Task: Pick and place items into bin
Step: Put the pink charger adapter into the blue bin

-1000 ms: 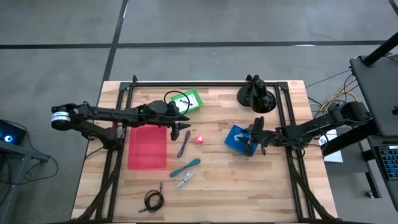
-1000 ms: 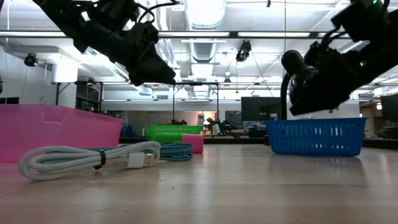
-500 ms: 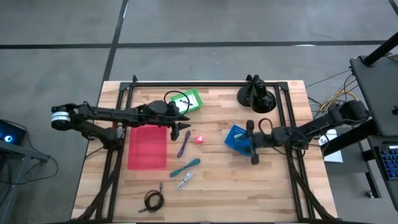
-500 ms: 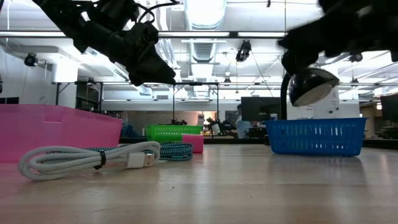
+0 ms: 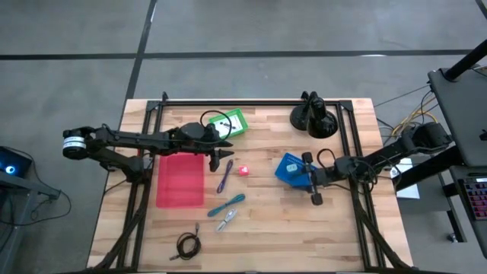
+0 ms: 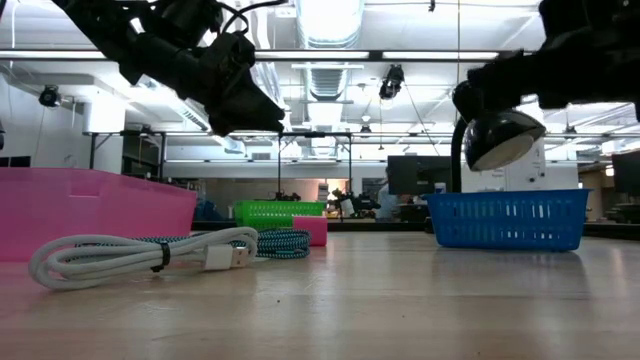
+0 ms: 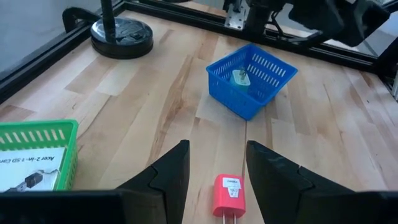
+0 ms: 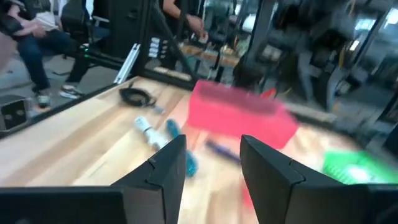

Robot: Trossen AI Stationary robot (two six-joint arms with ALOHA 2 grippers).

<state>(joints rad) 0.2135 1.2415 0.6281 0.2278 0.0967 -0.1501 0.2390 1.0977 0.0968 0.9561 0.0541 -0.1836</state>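
The items lie on the wooden table: a purple cable (image 5: 225,176), a pink-red plug (image 5: 243,170) (image 7: 228,194), a teal cable (image 5: 228,202), a white cable (image 5: 225,222) and a black coiled cable (image 5: 188,243). A small pale item (image 7: 240,78) rests on the floor of the blue basket (image 5: 288,169). My left gripper (image 5: 228,161) (image 7: 216,168) hangs open above the table, between the pink bin (image 5: 180,180) and the plug. My right gripper (image 5: 306,180) (image 8: 212,167) is open and level beside the blue basket's right side, with nothing between its fingers.
A green basket (image 5: 228,122) holding a card and a cable sits at the far side. A black lamp (image 5: 312,116) stands far right of centre. Black frame rails (image 5: 346,137) run along the table's edges. Bare wood lies at the near right.
My right gripper has risen from over the blue basket and tipped up from pointing down to pointing level, rolling about its own axis and shifting a little toward the table's near edge.
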